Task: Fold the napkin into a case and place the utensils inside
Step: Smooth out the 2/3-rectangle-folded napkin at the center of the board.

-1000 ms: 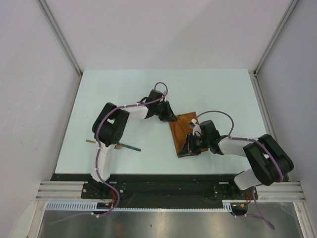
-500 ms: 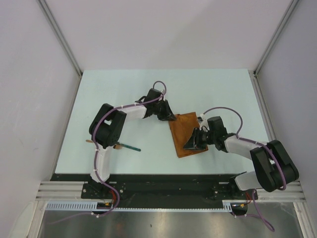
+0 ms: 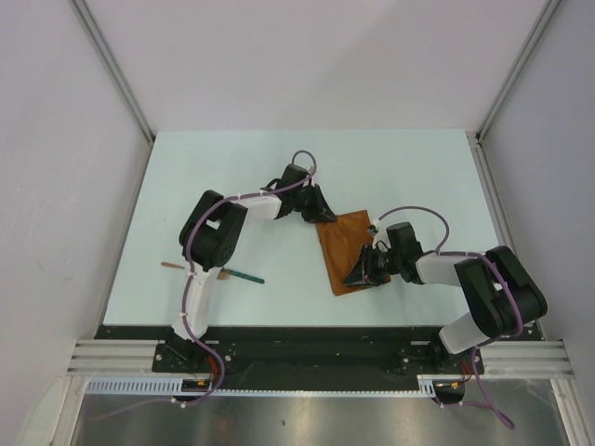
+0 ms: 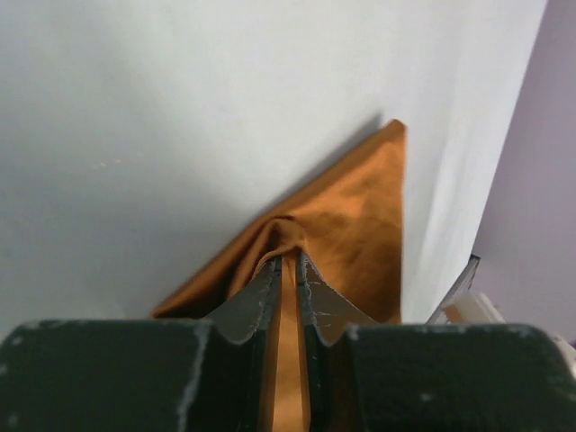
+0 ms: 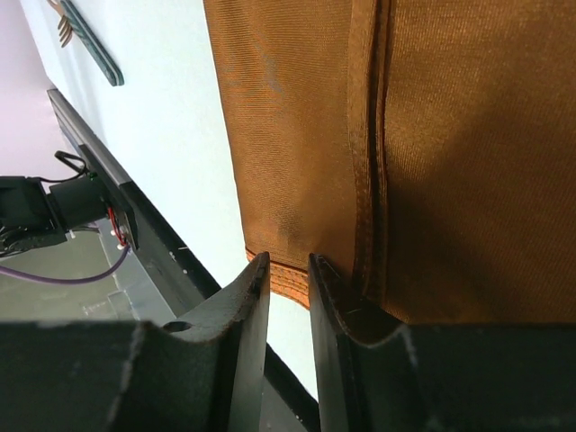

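Over the last second my right arm swung its elbow out and back, and the napkin point(image 3: 346, 249) has settled flatter. It is now a tilted rust-orange strip, mid-right on the table point(image 3: 232, 167).

From above, my left gripper point(image 3: 324, 216) sits on the strip's far left corner and my right gripper point(image 3: 359, 273) on its near end. Both gripper bodies cover what the fingers are doing. The teal-handled utensil point(image 3: 244, 275) lies well apart to the left, near the front edge. The wooden utensil point(image 3: 170, 265) lies further left, partly hidden behind my left arm. Both rest on the table, outside the cloth.

My left wrist view shows what the top view cannot. The fingers are pressed almost together, with a ridge of orange cloth pinched up between them, and the rest of the cloth spreads away to a point.

In my right wrist view the fingers stand a narrow slot apart over the near hem, which crosses the gap. I cannot tell whether they nip it. Only this view shows the layered fold edge point(image 5: 369, 135) running along the strip.
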Robot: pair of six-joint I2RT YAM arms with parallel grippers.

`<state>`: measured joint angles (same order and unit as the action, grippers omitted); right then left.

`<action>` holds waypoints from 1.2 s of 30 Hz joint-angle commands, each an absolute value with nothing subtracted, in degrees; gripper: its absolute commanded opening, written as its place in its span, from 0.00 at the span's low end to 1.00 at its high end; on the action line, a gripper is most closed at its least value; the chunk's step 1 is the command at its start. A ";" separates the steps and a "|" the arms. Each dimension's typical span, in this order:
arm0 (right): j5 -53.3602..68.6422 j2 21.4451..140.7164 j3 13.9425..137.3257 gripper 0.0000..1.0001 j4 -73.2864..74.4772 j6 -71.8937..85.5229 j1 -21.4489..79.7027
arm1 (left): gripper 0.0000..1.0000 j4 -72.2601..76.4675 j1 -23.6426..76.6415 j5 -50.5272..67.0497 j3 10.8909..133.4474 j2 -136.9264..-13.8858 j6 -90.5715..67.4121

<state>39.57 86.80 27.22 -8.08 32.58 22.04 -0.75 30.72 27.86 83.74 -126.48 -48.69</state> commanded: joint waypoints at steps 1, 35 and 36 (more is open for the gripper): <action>39.99 87.63 26.63 0.29 -10.63 32.26 21.97 | 0.15 2.63 30.41 29.27 85.60 -129.55 -50.71; 30.85 65.84 34.89 0.48 15.99 28.21 8.73 | 0.66 -7.72 31.46 30.41 91.14 -118.93 -41.14; 30.50 65.40 34.81 0.55 16.61 27.86 7.31 | 0.67 -8.43 32.07 30.24 91.14 -118.05 -40.09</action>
<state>33.28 68.36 33.10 10.66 28.84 12.47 -3.86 30.89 31.81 87.77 -126.41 -45.43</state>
